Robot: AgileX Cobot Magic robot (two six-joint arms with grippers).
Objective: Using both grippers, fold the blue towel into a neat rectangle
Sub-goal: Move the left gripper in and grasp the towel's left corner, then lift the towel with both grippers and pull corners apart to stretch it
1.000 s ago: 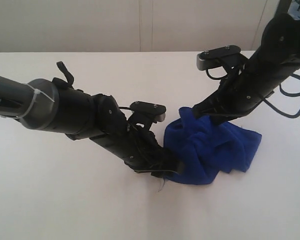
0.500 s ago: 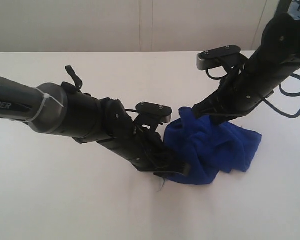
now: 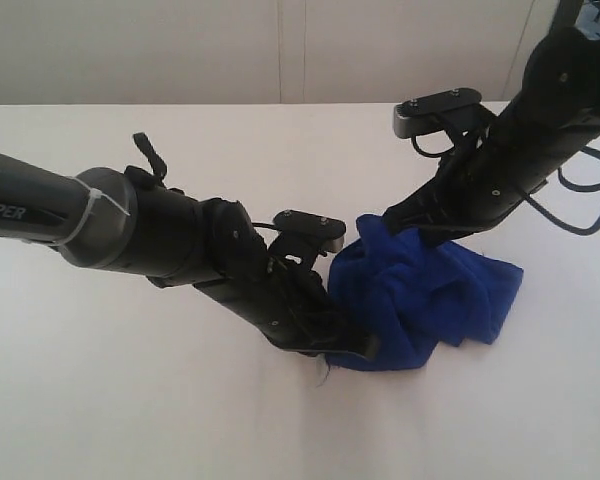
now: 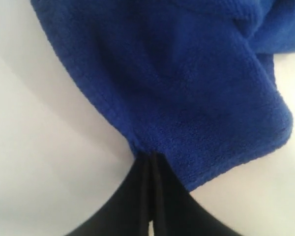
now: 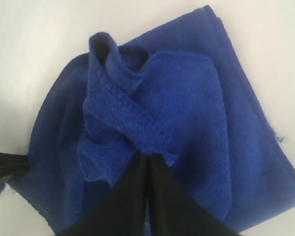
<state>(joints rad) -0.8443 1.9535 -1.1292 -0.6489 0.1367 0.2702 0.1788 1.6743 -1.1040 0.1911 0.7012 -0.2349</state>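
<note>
On white table point(image 3: 130, 420): blue towel point(image 3: 430, 300) bunched, left hand point(image 4: 150, 158), right hand point(image 5: 148, 158) pinching.

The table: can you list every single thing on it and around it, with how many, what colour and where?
blue towel: one, deep blue, bunched up in a heap on the table, a bit right of the middle.
table: one, white, under everything.
wall: one, pale panels, behind the table.
left arm: one, black with a grey tube marked "PiPER", reaching in from the left; its jaws are shut on the towel's near left edge.
right arm: one, black with loose cables, reaching down from the upper right; its jaws are shut on a raised fold at the towel's far side.
</note>
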